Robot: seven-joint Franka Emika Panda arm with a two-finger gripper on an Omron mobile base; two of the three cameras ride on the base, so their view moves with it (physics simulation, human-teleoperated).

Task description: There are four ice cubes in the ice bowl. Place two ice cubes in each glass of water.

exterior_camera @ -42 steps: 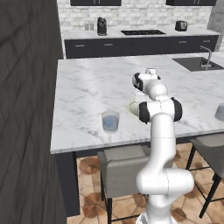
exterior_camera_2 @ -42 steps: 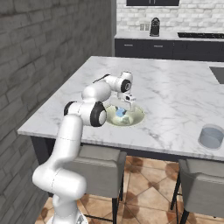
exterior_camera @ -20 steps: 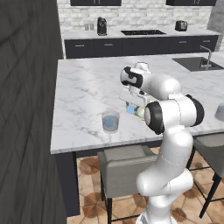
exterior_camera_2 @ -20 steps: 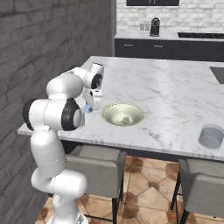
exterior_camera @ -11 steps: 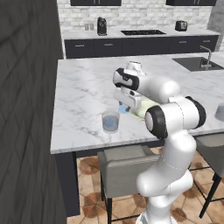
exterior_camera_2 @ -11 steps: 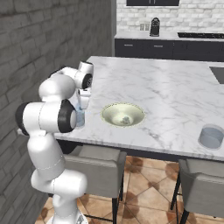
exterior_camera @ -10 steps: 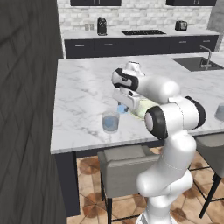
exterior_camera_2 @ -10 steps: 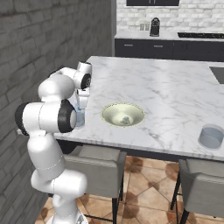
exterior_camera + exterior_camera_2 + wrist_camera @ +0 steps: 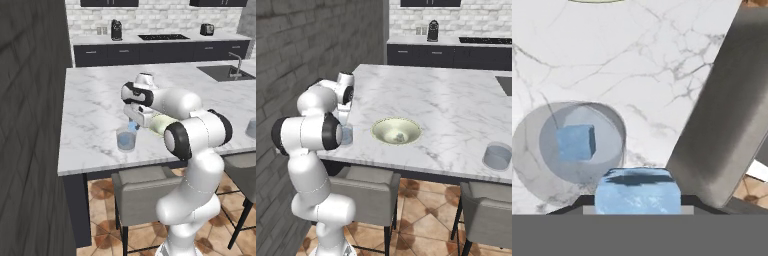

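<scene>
Ice cube point(image 9: 636, 191) in end effector point(image 9: 636, 202), above glass point(image 9: 568, 150)

Arm bent low, fingers point(image 9: 587, 201) apparently clamped on ice cube point(image 9: 636, 191).

A home kitchen is showing here: a marble island point(image 9: 95, 107) is standing over grey stools point(image 9: 145, 192), dark cabinets point(image 9: 150, 52) are carrying a cooktop point(image 9: 162, 36), and a sink point(image 9: 227, 72) is set into the island.
</scene>
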